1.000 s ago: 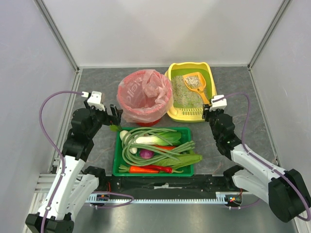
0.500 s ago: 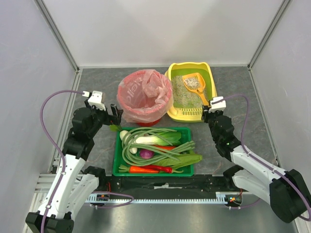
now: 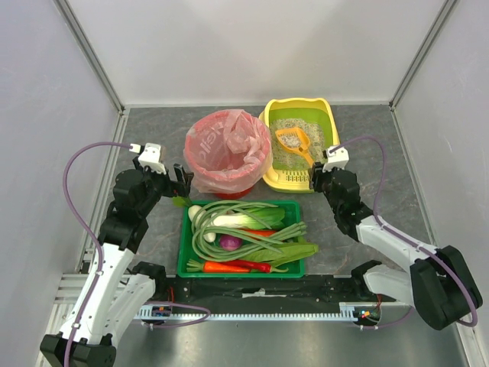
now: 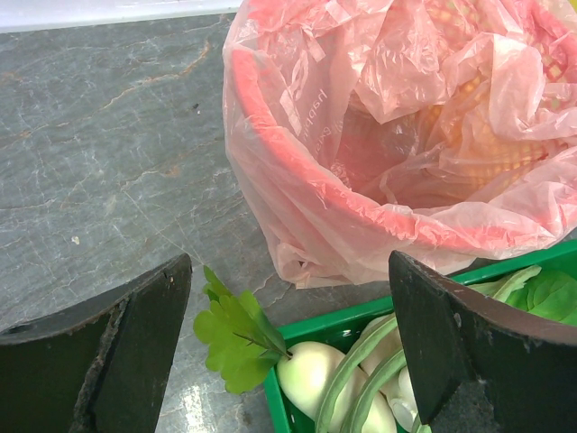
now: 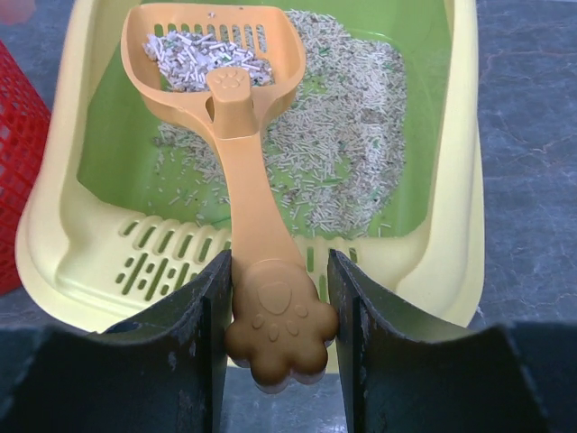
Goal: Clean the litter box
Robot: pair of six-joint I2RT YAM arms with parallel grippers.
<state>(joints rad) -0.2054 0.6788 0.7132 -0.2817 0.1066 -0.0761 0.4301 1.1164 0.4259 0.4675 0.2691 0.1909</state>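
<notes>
The yellow litter box [image 3: 332, 131] with green lining and grey litter stands at the back right; it also shows in the right wrist view [image 5: 451, 234]. An orange scoop [image 3: 293, 142] holds litter in its slotted head [image 5: 212, 50]. My right gripper [image 5: 279, 316] is shut on the scoop's paw-shaped handle end [image 5: 279, 338], at the box's near rim [image 3: 322, 177]. My left gripper [image 3: 180, 180] is open and empty beside the red bin [image 3: 228, 151], over the green tray's back left corner [image 4: 297, 332].
The red bin with its pink bag [image 4: 397, 135] stands left of the litter box. A green tray [image 3: 183, 245] of vegetables sits in front, with a white radish and leaf [image 4: 236, 330] at its corner. Grey walls enclose the table.
My right gripper has swung left with the scoop, moving its loaded head from the box's right side towards the left side, nearer the red bin. The left arm has not moved.
</notes>
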